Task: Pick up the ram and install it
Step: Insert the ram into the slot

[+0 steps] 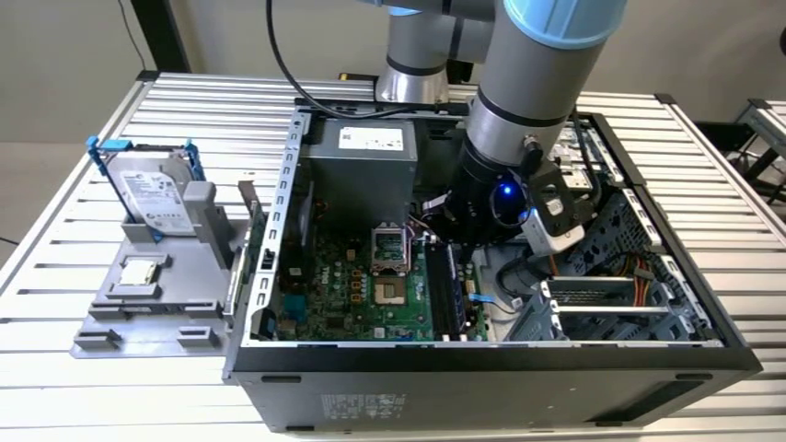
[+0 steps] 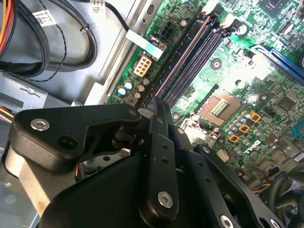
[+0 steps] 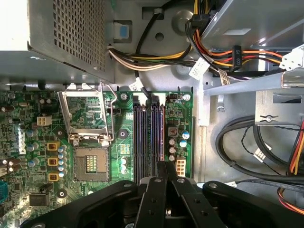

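One ram (image 3: 162, 135) in outermost slot, directly under tool (image 3: 164, 167)

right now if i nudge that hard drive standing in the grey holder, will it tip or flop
Probably rigid and heavy for its size: the hard drive looks metal-cased. It stands on edge, so a push near its top might tip it, though the grey holder braces its base.

Computer case (image 1: 264, 276): lies open on its side on the slatted metal table (image 1: 74, 249).
Motherboard (image 1: 356, 285): green, flat inside the case, processor socket (image 3: 90, 164) open and bare.
Power supply (image 1: 363, 161): grey box at the case's far end.
Cables (image 3: 152, 59): yellow, orange and black bundle beside the power supply.
Grey tray (image 1: 154, 295): at the exterior view's left, beside the case.
Hard drive (image 1: 154, 198): silver, upright in a blue-handled frame on the tray.
Processor chip (image 1: 138, 272): small silver square, flat on the tray.
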